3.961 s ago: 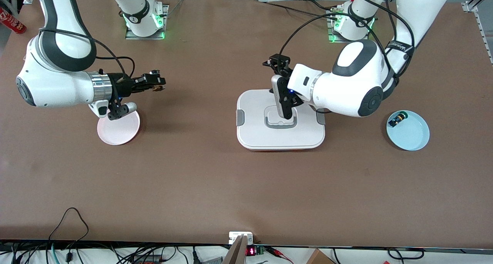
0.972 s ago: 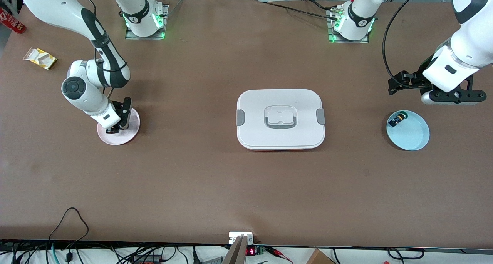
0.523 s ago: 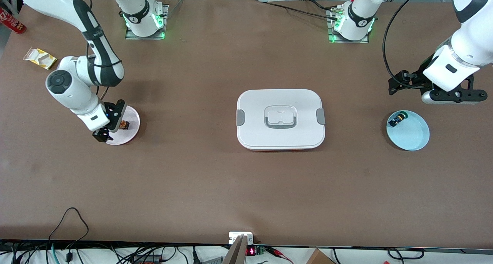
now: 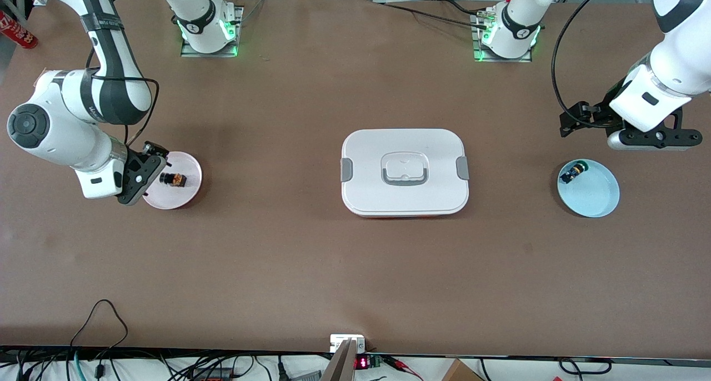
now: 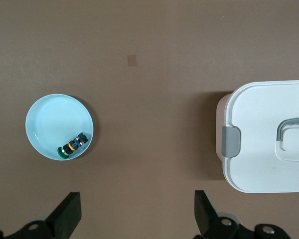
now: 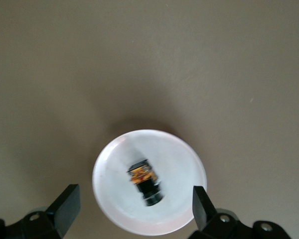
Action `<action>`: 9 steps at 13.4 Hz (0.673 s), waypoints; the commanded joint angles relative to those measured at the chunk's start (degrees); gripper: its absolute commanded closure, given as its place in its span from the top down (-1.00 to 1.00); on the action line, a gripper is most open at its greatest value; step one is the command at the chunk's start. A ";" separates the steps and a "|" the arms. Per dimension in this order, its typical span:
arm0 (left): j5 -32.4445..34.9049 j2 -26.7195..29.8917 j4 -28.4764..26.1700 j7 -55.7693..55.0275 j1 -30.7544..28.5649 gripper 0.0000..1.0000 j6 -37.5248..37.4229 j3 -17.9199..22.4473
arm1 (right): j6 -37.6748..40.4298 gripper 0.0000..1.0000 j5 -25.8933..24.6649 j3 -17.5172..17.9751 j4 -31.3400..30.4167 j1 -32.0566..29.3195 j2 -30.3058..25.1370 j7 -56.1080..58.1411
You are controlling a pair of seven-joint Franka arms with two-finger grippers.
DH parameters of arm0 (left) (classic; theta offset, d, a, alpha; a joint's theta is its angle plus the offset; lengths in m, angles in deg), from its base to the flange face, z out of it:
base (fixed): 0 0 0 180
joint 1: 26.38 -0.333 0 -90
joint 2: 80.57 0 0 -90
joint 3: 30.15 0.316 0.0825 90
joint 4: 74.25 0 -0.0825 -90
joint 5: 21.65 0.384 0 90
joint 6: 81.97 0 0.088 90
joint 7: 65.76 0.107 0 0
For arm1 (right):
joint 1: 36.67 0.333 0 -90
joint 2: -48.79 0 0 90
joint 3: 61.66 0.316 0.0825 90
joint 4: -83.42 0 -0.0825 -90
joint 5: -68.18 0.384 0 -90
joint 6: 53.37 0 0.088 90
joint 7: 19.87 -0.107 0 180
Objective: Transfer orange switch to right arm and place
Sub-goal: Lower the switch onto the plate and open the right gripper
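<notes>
The tiny orange switch (image 4: pixel 173 179), with black body and brassy orange band, lies on its side inside the small round pink plate (image 4: pixel 189 195) at the right arm's end of the brown worktop (image 4: pixel 311 270). Nothing grips it, so I judge the placing step is done.

The right pincer (image 6: pixel 131 214) is above the edge of this plate, with its two black fingers (image 6: pixel 66 205) spread wide and empty, one at each side of the plate in the right wrist view. This fits a pincer that has let the switch go.

The left pincer (image 5: pixel 135 216) waits over the worktop at the left arm's end, beside the round light blue plate (image 4: pixel 600 200). It is also open and empty. In that blue plate lies the similar black switch with green cap (image 4: pixel 572 173), close to the rim.

Between the two plates stands the white rectangular box with grey clasps (image 4: pixel 405 173), closed, touched by no arm.
</notes>
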 commanded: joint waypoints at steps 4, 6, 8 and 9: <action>1.34 0.21 0.86 -0.30 0.57 1.00 -1.05 0.15 | 16.54 1.00 0.85 1.33 4.48 1.13 -0.32 -32.32; 1.34 0.12 0.86 -0.39 0.57 1.00 -1.05 0.15 | 21.71 1.00 0.76 1.42 7.19 1.30 -0.41 -38.05; 1.34 0.21 0.86 -0.30 0.57 1.00 -1.05 0.15 | 28.39 1.00 0.24 1.42 11.84 2.70 -0.41 -43.77; 1.34 0.12 0.86 -0.39 0.57 1.00 -1.13 0.15 | 31.99 1.00 -0.03 1.42 14.82 2.80 -0.41 -44.40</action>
